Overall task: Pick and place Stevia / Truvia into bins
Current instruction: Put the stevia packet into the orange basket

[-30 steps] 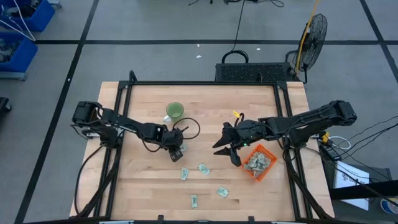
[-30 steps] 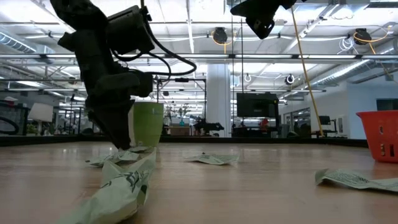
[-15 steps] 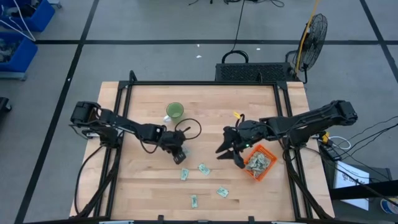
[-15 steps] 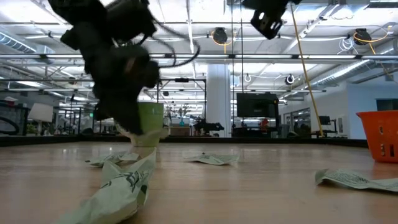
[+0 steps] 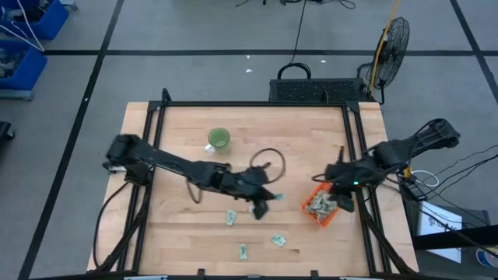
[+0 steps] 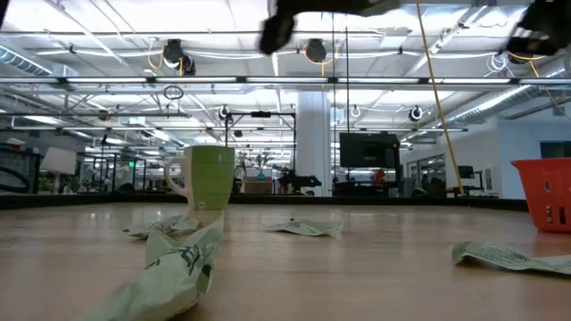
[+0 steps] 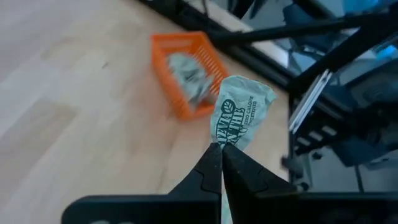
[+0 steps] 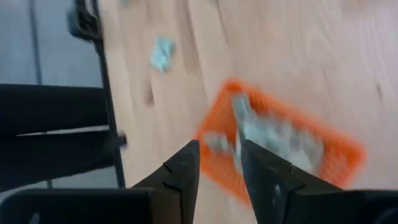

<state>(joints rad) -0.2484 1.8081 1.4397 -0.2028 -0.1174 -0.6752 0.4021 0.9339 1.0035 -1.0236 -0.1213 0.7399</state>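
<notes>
From above, the left claw (image 5: 264,198) is reaching across the middle of the wooden surface (image 5: 179,233), pinching a pale green packet (image 5: 275,197) that is sticking out toward the orange bin (image 5: 324,206). The bin is sitting well to that claw's right, and the right claw (image 5: 341,199) is hovering directly over it, at its edge nearest the right arm. Three loose packets (image 5: 231,218) are lying on the surface just in front of the left claw, and a green cup (image 5: 219,138) is standing well behind it.

At table height, the cup (image 6: 206,177) is standing beyond a crumpled packet (image 6: 177,263) in the foreground, other packets (image 6: 303,228) are lying flat, and the bin (image 6: 542,193) is showing at the far right edge.

The left wrist camera is showing the fingers (image 7: 208,173) pressed together on the printed packet (image 7: 239,112), with the bin (image 7: 183,73) ahead, already holding packets.

The right wrist camera is showing that claw (image 8: 219,163) slightly spread and empty, with the filled bin (image 8: 277,146) right beneath it and one packet (image 8: 162,52) lying farther off.
</notes>
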